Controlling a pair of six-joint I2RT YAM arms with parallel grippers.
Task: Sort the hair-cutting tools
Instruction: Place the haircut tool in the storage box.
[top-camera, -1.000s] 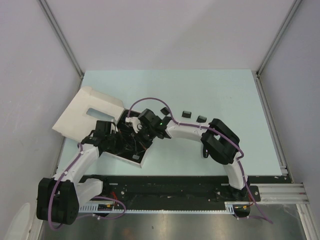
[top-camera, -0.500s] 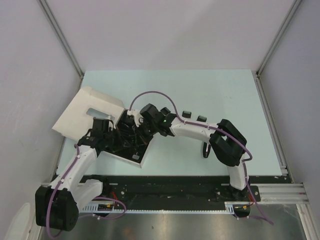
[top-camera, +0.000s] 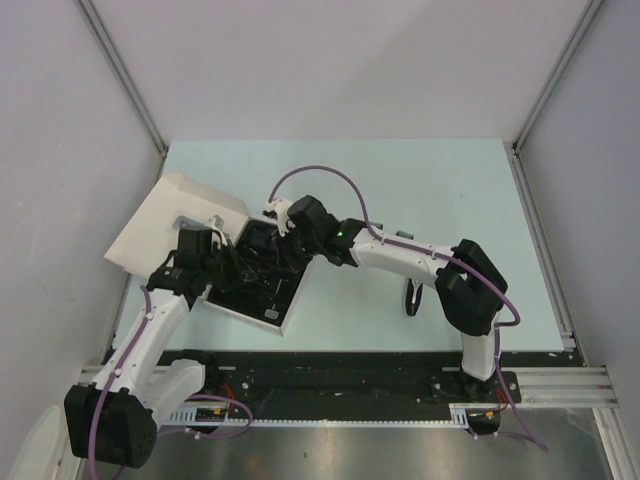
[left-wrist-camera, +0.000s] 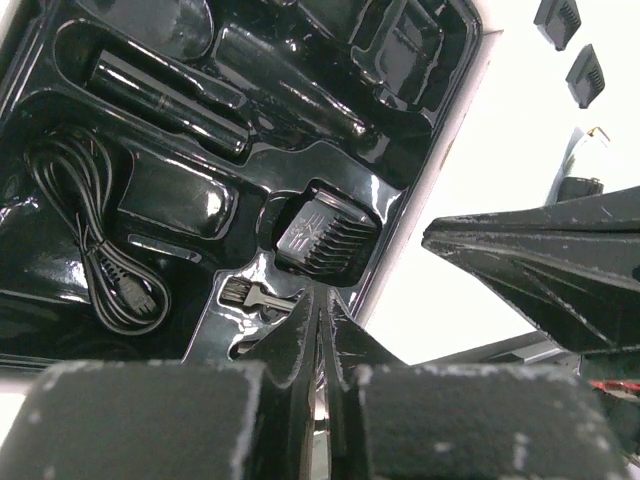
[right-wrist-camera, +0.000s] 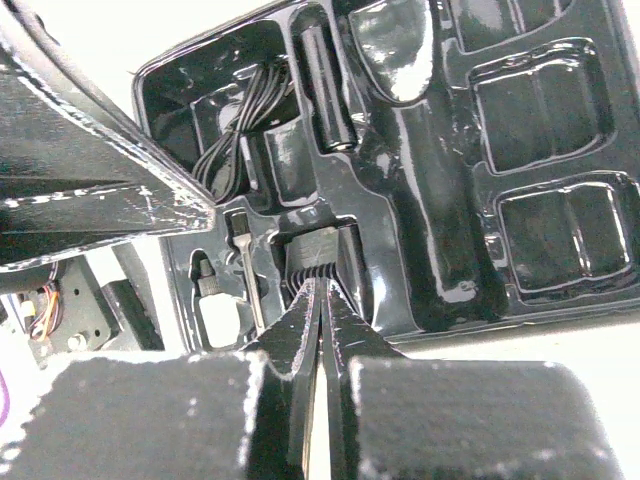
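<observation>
The black tray (top-camera: 262, 308) of the white box holds a coiled black cable (left-wrist-camera: 92, 255), a tiny black brush (left-wrist-camera: 252, 294) and one comb guard (left-wrist-camera: 322, 234) in its slot. My left gripper (left-wrist-camera: 322, 300) is shut with nothing in it, its tips just short of the brush. My right gripper (right-wrist-camera: 322, 290) is also shut, with its tips well above that comb guard (right-wrist-camera: 320, 258). From above, the left gripper (top-camera: 232, 262) and the right gripper (top-camera: 268, 250) meet over the tray. Three comb guards (left-wrist-camera: 570, 45) lie on the table. The slim clipper (top-camera: 409, 299) lies by the right arm.
The white lid (top-camera: 165, 225) lies open to the tray's far left. A black cylindrical piece (right-wrist-camera: 325, 85) and a small white bottle (right-wrist-camera: 215, 315) sit in tray slots. My right arm (top-camera: 400, 260) stretches across the pale table (top-camera: 430, 180). Grey walls enclose three sides.
My right gripper has risen higher over the tray. My left gripper has shifted slightly farther over the tray's left side.
</observation>
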